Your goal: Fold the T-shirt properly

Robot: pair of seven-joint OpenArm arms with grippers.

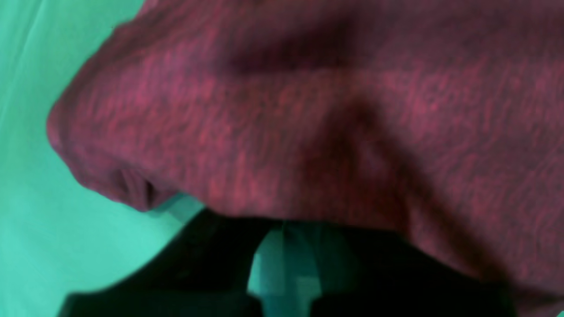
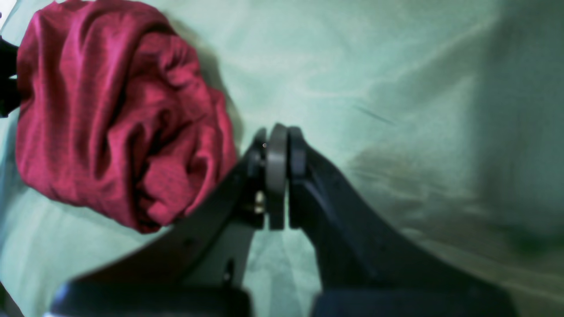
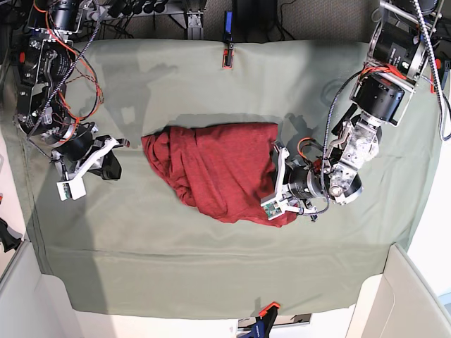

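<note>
Currently the T-shirt [image 3: 222, 172] lies bunched and creased mid-desk [image 3: 211, 282], no neat fold yet achieved; the left gripper [image 3: 276, 184], jaws closed, meets its right edge, grip unconfirmed, while the right gripper [image 2: 276, 176] rests closed, empty, apart.

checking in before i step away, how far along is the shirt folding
Early. Done: little; the T-shirt lies as a rumpled heap on the green table cover, with no flat panels or clean fold lines. In hand: the left gripper is at the shirt's edge, shut, with fabric draped against it; whether it pinches cloth is unclear. The right gripper is shut, empty, beside the heap. Left: spreading it flat and every fold.
</note>
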